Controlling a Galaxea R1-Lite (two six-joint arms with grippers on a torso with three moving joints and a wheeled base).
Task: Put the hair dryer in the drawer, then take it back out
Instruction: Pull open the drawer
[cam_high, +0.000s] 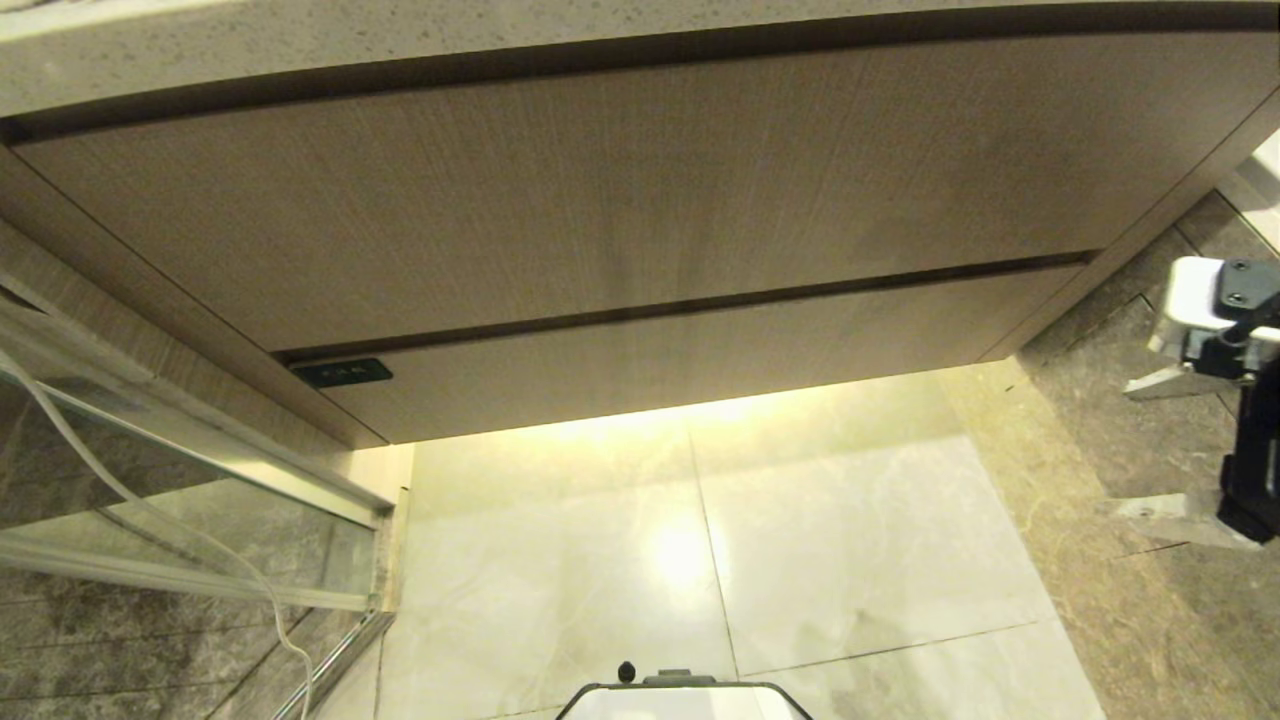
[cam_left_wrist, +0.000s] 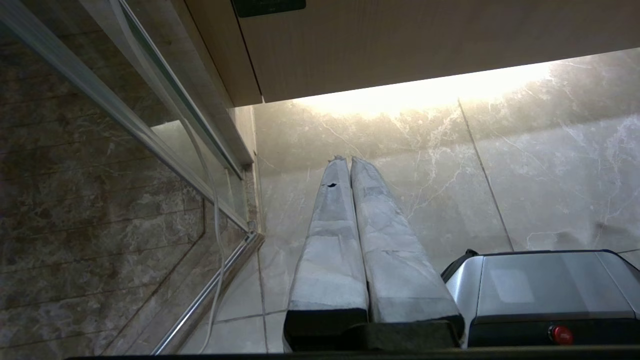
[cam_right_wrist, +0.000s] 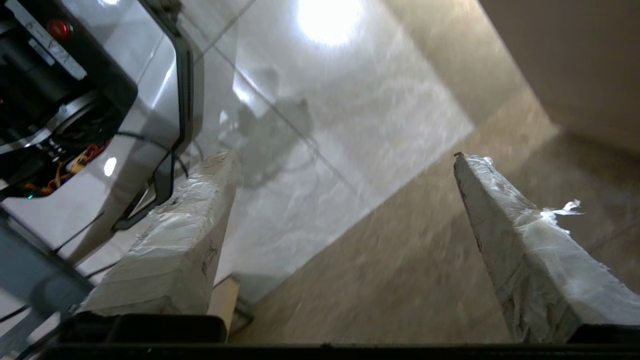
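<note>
Closed flush into the cabinet front: the drawer (cam_high: 690, 345), a low wood-grain front with a small black label (cam_high: 342, 373) at its left corner, sitting under a taller wood-grain panel (cam_high: 560, 190) and a speckled countertop edge (cam_high: 300, 45). No sight of the hair dryer in any view; cannot tell where it lies. At the right edge of the head view, beside the cabinet's right corner and over the darker floor tiles: the right pincer (cam_high: 1165, 450), spread wide, nothing between its two wrapped fingers (cam_right_wrist: 170, 245), fingertips pointing toward the left of that view. Seen from the right wrist, only blurred floor between the parted fingers, with the robot's base (cam_right_wrist: 100, 75) off to one side. Low down near the cabinet's left corner: the left pincer (cam_left_wrist: 345, 161), pressed together, wrapped fingers (cam_left_wrist: 385, 240) touching along their length, pinching nothing, hanging over the pale marble floor (cam_high: 700, 560). Bright glow on the floor tiles just below the drawer's lower edge. Along the left, a glass partition (cam_high: 150, 470) in a metal frame, a thin white cord (cam_high: 270, 600) trailing down beside it.
</note>
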